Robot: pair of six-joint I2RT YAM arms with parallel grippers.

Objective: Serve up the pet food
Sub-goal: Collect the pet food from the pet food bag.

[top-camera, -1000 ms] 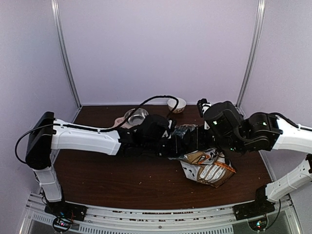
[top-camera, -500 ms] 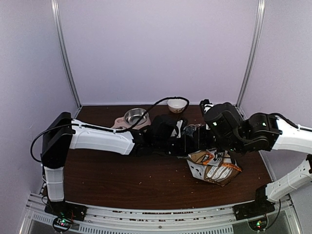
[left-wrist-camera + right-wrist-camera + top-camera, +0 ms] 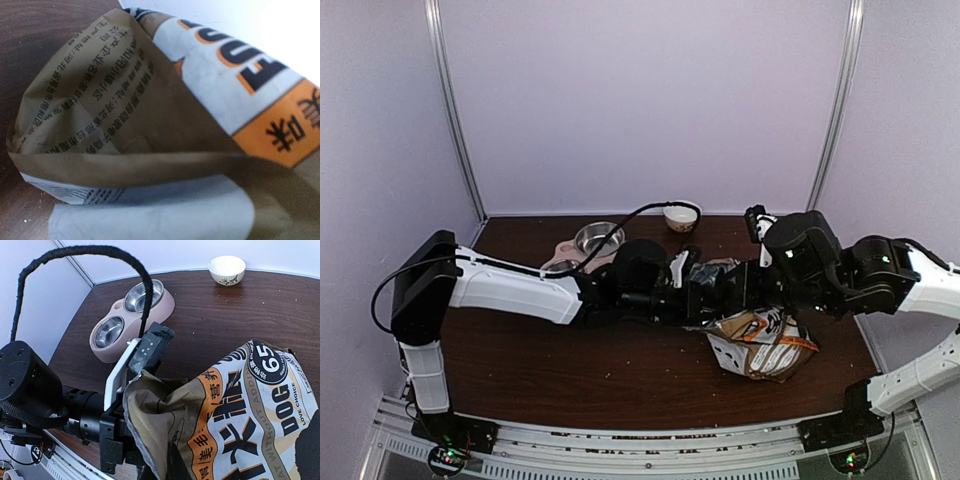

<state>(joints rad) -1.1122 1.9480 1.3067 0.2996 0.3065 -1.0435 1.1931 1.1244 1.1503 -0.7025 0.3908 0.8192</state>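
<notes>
A lab test booth: plain lilac walls (image 3: 640, 100), metal corner posts (image 3: 457, 120), dark wooden table (image 3: 580, 375) edged with aluminium rail (image 3: 640, 440).

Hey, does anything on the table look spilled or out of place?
Yes. Small specks, likely stray kibble, are scattered across the table. The bag stands crumpled and tilted, its mouth folded over, while the feeder looks empty.

Both arms stretch low toward frame center, left tool (image 3: 703, 288) and right tool (image 3: 750, 284) nearly meeting (each pinched closed on the bag (image 3: 760, 345)).
</notes>
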